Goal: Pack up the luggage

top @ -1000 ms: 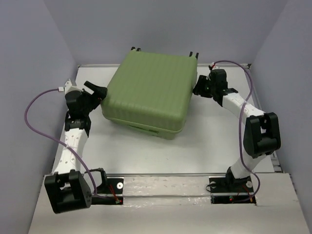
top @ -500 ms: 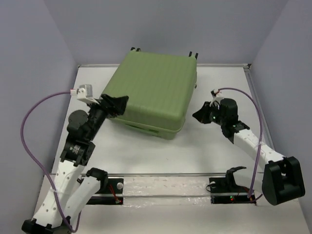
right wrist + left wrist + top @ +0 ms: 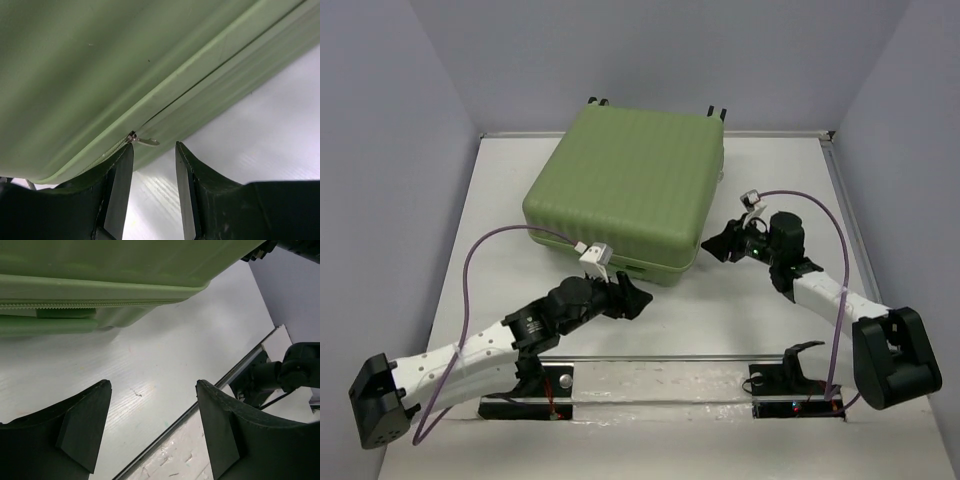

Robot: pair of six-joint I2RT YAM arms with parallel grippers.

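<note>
A white table (image 3: pixel 740 320) is being enclosed on three sides by pale lilac walls (image 3: pixel 650 50). Nearest the front edge, the left gripper (image 3: pixel 626 298) is being held low over bare tabletop, just short of the near side of the luggage (image 3: pixel 625 185). Its jaws are being kept spread wide with nothing between them (only white surface is showing through the gap in the wrist view). A little farther back, the right gripper (image 3: pixel 718 244) is being pointed at the suitcase's near right corner. Its fingers (image 3: pixel 117 190) are being kept narrowly parted and empty, their tips just beside a small metal zipper pull (image 3: pixel 146 142) that is not being pinched. The luggage, shut and lying flat, is being borne by the far middle of the table, its small wheels (image 3: pixel 718 111) turned toward the back wall.
</note>
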